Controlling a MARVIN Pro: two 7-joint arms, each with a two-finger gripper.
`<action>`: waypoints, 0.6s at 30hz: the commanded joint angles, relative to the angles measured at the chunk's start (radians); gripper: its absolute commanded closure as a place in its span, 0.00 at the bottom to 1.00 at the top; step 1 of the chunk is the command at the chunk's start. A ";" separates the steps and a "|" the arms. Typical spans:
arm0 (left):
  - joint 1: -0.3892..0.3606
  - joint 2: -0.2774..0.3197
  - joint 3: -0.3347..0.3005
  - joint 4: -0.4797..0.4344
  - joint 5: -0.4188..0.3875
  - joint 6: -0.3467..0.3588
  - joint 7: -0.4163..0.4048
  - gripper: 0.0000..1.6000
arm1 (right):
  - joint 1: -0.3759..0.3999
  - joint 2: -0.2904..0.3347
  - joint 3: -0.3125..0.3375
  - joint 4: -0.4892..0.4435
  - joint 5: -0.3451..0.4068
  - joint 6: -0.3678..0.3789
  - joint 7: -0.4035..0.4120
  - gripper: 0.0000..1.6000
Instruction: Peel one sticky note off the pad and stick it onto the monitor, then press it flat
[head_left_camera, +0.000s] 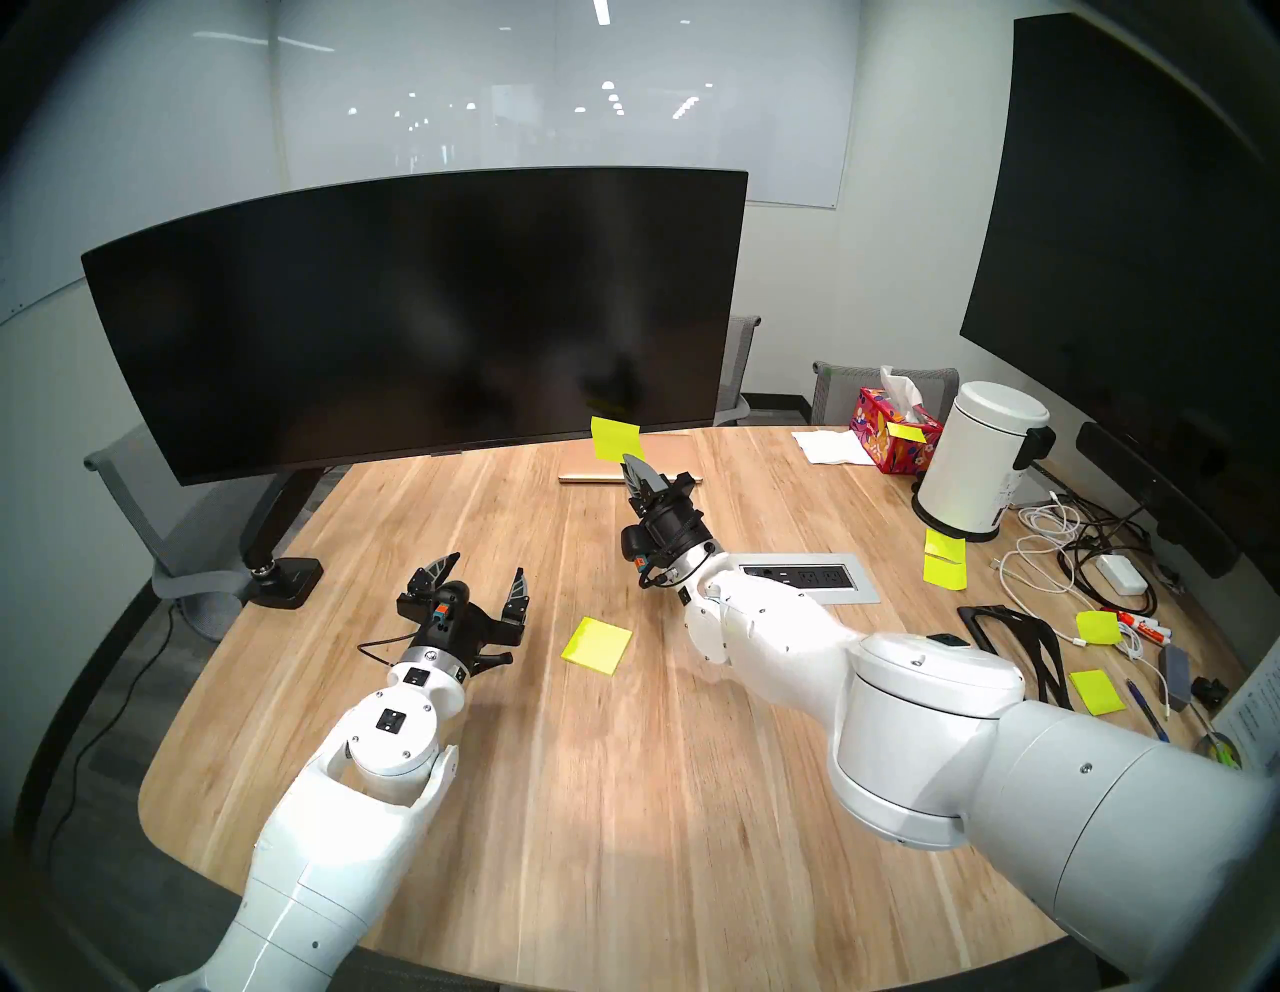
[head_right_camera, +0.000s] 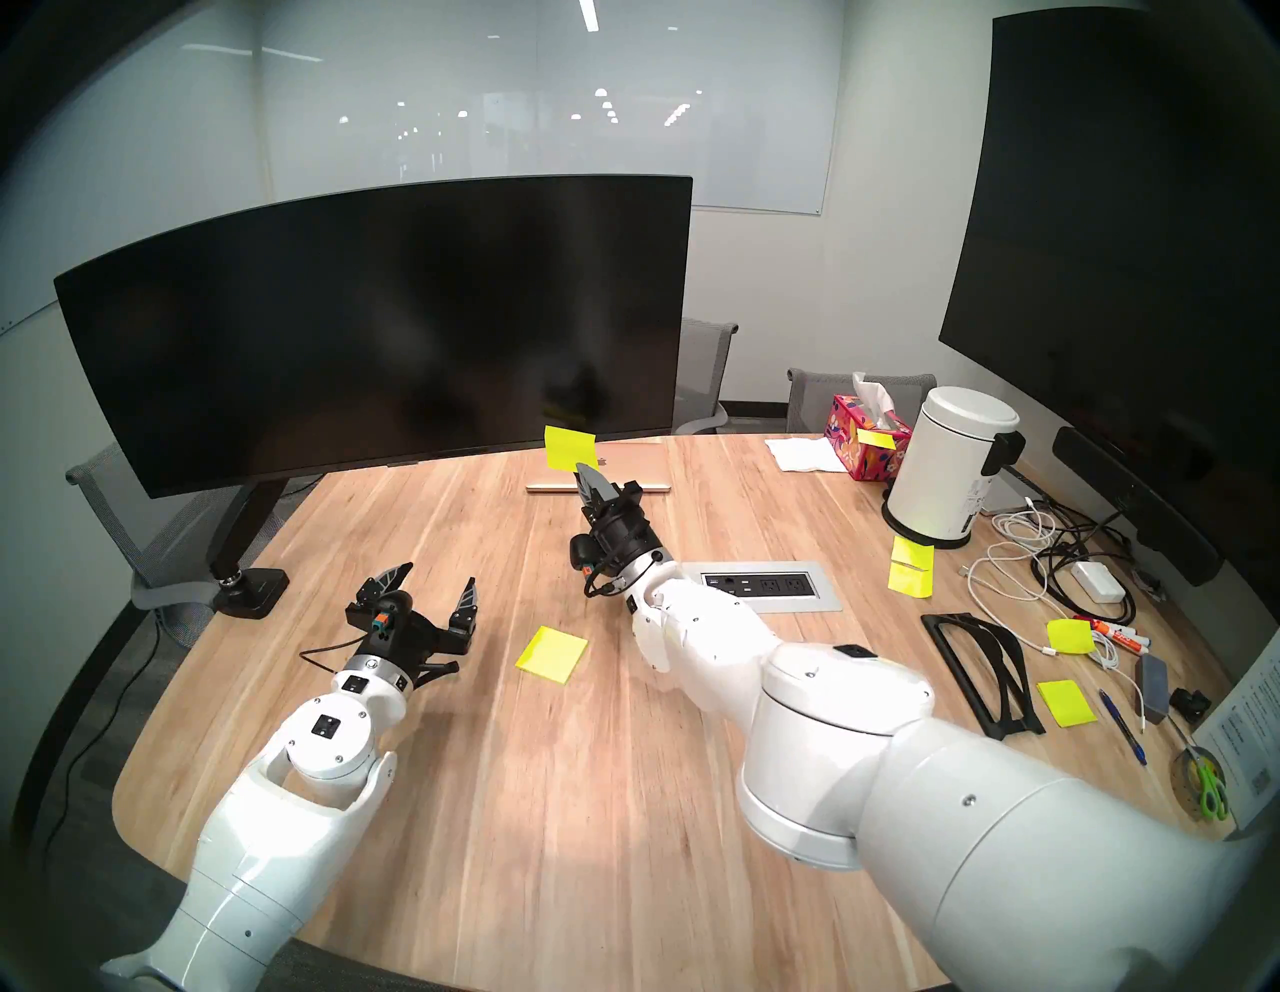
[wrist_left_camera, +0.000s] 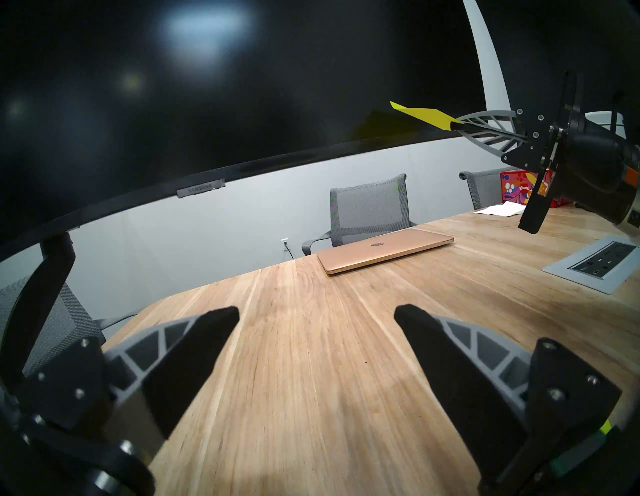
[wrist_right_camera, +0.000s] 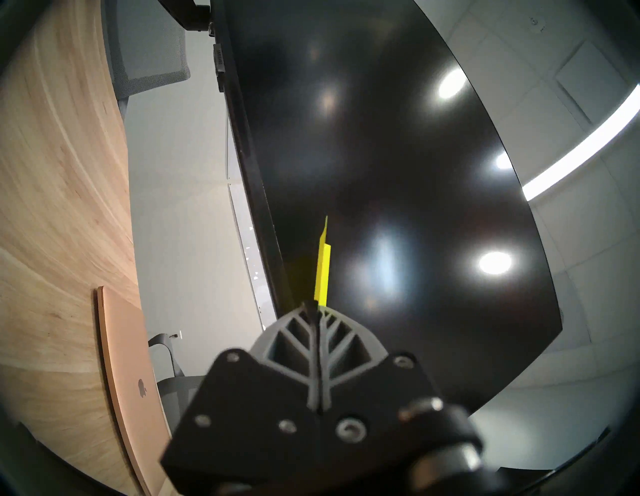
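My right gripper (head_left_camera: 632, 465) is shut on the lower edge of a neon yellow-green sticky note (head_left_camera: 615, 438), holding it up in the air close to the lower right part of the curved black monitor (head_left_camera: 429, 312). The right wrist view shows the sticky note (wrist_right_camera: 322, 273) edge-on above the closed fingertips, a little apart from the screen (wrist_right_camera: 398, 173). The pad (head_left_camera: 597, 643) lies flat on the wooden table between my two arms. My left gripper (head_left_camera: 481, 578) hovers open and holds nothing, just left of the pad. In the left wrist view the note (wrist_left_camera: 424, 116) sticks out from the right gripper's fingertips.
A closed rose-gold laptop (head_left_camera: 665, 457) lies under the monitor's right end. A power outlet panel (head_left_camera: 807, 578) is set into the table. At the right stand a white bin (head_left_camera: 983, 464), a tissue box (head_left_camera: 890, 429), cables and loose yellow notes (head_left_camera: 944, 560). A large wall screen (head_left_camera: 1136, 242) hangs far right.
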 joint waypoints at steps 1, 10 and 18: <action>-0.005 0.002 -0.001 -0.021 0.001 -0.009 -0.002 0.00 | 0.011 -0.011 0.006 0.004 0.002 0.000 -0.035 1.00; -0.006 0.002 -0.001 -0.021 0.001 -0.009 -0.002 0.00 | 0.018 -0.014 0.005 0.012 -0.007 0.030 -0.060 1.00; -0.006 0.002 -0.001 -0.021 0.001 -0.009 -0.002 0.00 | 0.028 -0.018 0.010 0.014 -0.007 0.049 -0.065 1.00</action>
